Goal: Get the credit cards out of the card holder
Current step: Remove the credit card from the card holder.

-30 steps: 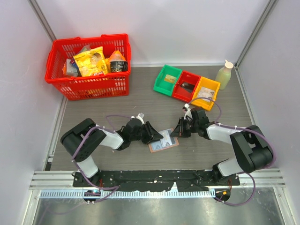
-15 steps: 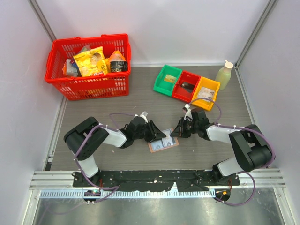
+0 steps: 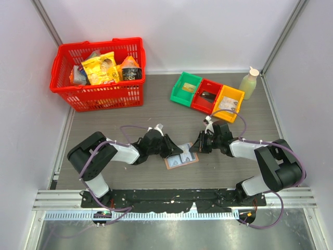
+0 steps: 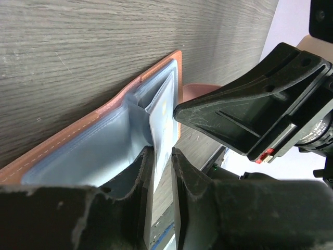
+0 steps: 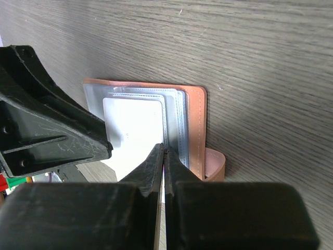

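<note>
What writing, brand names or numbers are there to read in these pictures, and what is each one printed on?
No text reads clearly anywhere.
Yellow snack bag in the red basket: print too small to read.
Dark packet beside it: label too small.
Card in the card holder: pale face, faint print too small to read.
Camera lens: tiny white lettering, blurred.
Bottle: no legible label.
</note>
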